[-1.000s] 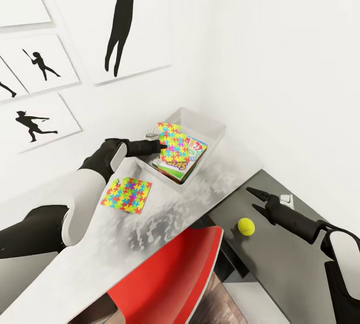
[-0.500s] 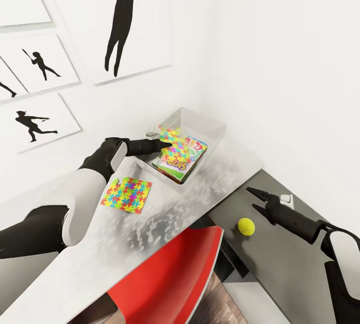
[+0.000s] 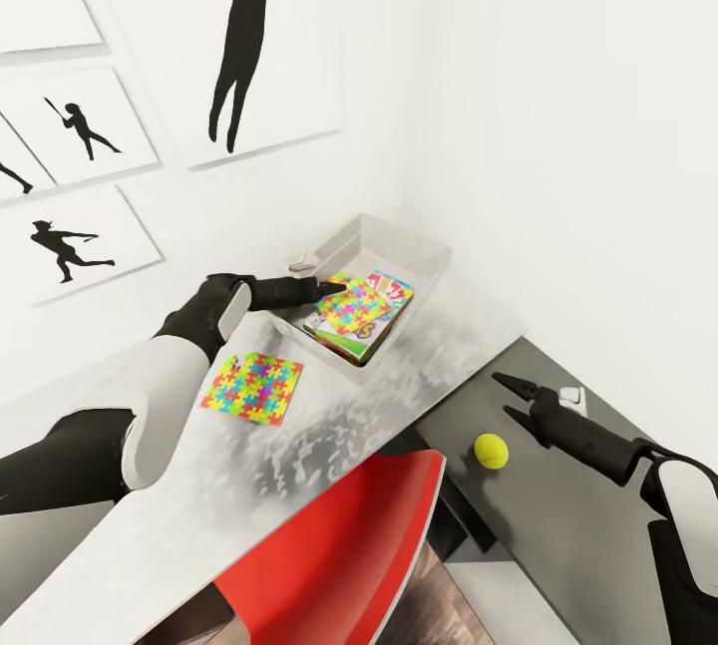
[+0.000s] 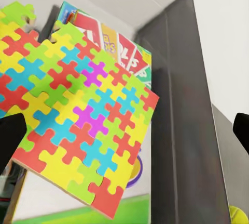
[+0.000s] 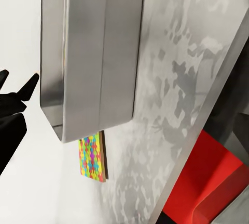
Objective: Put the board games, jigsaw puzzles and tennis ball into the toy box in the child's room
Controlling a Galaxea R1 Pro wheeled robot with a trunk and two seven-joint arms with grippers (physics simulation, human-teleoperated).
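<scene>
left tool [image 3: 334, 286] spread wide, empty, over the toy box [image 3: 424, 256]; jigsaw puzzle [image 3: 356, 306] lies on the board games [image 3: 384, 326]. lift clear, then fetch the second puzzle [image 3: 252, 387].

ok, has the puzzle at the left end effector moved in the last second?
Yes. The jigsaw puzzle dropped from upright above the toy box rim to flat on the board games inside.
</scene>
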